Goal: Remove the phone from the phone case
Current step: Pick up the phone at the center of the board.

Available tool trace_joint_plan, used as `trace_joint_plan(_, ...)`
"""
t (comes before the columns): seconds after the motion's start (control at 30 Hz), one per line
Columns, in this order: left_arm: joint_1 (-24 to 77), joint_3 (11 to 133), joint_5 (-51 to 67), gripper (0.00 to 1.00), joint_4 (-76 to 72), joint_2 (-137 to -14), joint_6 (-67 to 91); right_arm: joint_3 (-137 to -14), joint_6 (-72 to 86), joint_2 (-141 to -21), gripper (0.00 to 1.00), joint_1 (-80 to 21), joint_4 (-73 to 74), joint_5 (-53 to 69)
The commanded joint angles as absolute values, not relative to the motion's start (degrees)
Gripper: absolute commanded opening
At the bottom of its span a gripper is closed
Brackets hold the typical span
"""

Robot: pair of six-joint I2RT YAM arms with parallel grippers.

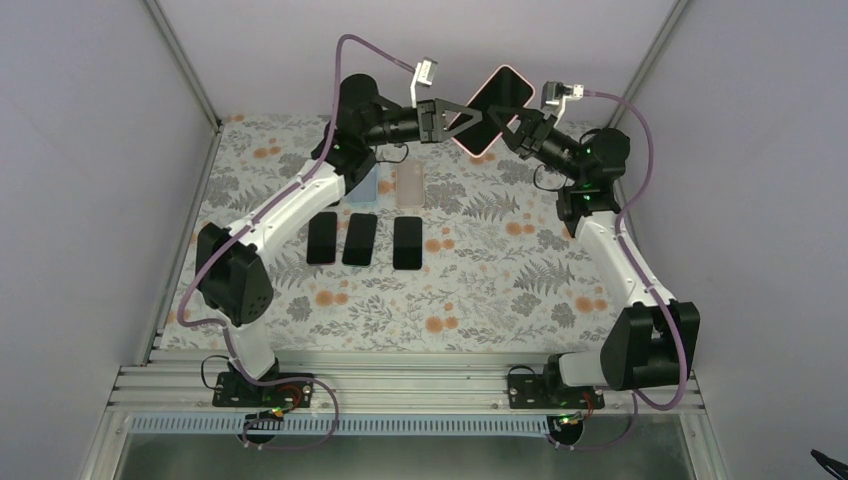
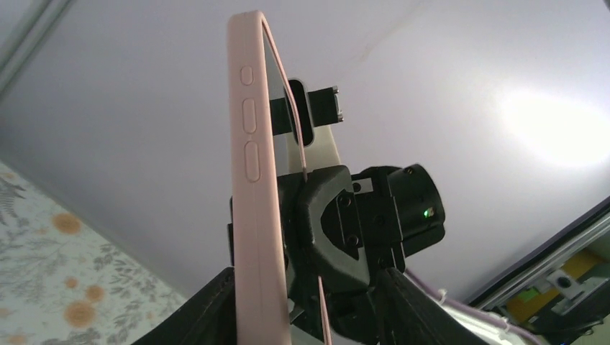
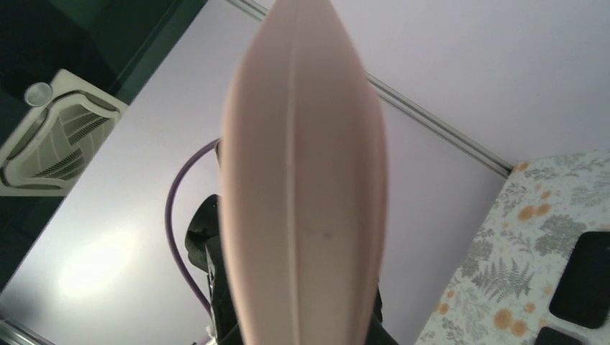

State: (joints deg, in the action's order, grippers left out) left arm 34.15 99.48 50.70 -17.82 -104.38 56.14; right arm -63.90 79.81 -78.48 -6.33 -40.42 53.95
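— Leftmost entry?
— My left pincer (image 1: 458, 118): jaws apart, standing wider than the phone case (image 2: 253, 187) between them; no grasp.
— Middle entry?
— Phone case, pink; up in the air over the far end of the table (image 1: 480, 290); phone (image 1: 492, 108) seated inside, screen dark.
— Rightmost entry?
— My right pincer (image 1: 508, 128): clenched on the phone case; facing the left one.

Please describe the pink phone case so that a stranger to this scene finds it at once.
Look above the far side of the flowered table, where the left gripper and the right gripper meet in the air. The pink phone case is between them. Unlike the three black phones and two pale cases lying flat below, it alone is lifted.
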Motion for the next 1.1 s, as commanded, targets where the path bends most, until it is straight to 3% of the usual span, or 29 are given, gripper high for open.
trace_joint_plan(0.0, 31.6, 96.9, 53.3, 0.47, -15.7, -100.2, 49.4, -66.0, 71.4, -76.3, 0.04, -6.2, -36.4, 55.2)
trace_joint_plan(0.43, 28.5, 92.2, 61.2, 0.52, -1.2, -93.5, 30.6, -72.6, 44.4, -73.5, 0.04, -6.2, -18.1, 69.0)
trace_joint_plan(1.07, 32.5, 90.8, 63.1, 0.47, 12.6, -90.3, 10.5, -68.7, 46.9, -69.9, 0.04, -5.1, -24.1, 75.1)
